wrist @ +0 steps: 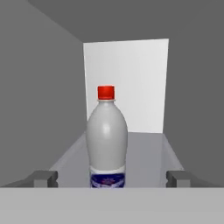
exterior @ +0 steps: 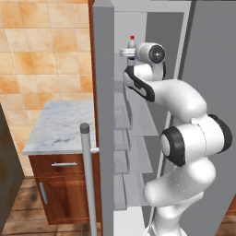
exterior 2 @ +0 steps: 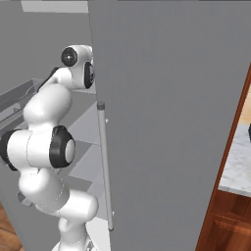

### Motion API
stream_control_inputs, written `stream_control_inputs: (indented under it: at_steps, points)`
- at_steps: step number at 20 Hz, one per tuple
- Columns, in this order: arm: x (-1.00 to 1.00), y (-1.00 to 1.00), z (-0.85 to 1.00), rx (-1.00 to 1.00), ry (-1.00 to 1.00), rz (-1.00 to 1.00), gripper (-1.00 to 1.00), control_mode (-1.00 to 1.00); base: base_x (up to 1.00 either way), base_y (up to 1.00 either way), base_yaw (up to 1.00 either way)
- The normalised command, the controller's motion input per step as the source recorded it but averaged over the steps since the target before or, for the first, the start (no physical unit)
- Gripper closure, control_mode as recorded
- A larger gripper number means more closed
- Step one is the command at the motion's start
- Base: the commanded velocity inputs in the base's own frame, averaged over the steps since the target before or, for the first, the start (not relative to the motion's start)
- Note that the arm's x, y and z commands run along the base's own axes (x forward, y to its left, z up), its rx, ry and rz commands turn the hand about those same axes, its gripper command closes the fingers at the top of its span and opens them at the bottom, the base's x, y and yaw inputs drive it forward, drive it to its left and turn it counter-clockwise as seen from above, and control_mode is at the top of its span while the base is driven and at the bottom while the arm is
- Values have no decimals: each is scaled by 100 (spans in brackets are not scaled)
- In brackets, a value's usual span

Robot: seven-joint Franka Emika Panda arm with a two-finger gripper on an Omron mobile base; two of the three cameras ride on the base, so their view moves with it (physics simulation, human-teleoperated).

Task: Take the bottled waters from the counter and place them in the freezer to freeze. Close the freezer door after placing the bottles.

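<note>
Freezer (wrist: 127, 78) shelf, one upright red-capped bottle (wrist: 107, 140) between the released gripper (wrist: 112, 178) fingers.

left base: behind arm (exterior: 184, 138), left side, facing open freezer (exterior: 138, 115)
right base: behind arm, right side, near door (exterior 2: 162, 122)
hand: close, level, inside freezer, on bottle (wrist: 106, 140)
shared: arm, shelves (exterior: 145, 122)

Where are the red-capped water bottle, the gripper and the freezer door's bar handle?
red-capped water bottle (wrist: 107, 140): hand view, on its grey body, standing upright on the freezer shelf.
gripper (wrist: 106, 178): hand view, midway between the two wide-apart finger tips.
freezer door's bar handle (exterior: 88, 179): left base view, mid-length of the bar.
</note>
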Motion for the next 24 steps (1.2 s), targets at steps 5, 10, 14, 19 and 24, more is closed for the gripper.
stream_control_inputs:
  at_steps: [5, 10, 14, 19, 24]
  points:
    - [-73, 0, 37, 0, 6, -4, -100, -100, 0, 0, 0]
    - [-92, 0, 0, 0, 16, -1, -100, -100, 0, 0, 0]
    - [-100, 0, 0, 0, 15, -2, -100, -100, 0, 0, 0]
    - [-100, -4, 0, 0, 10, 0, -100, -100, 0, 0, 0]
    - [-100, -2, 0, 0, 22, -4, -100, -100, 0, 0, 0]
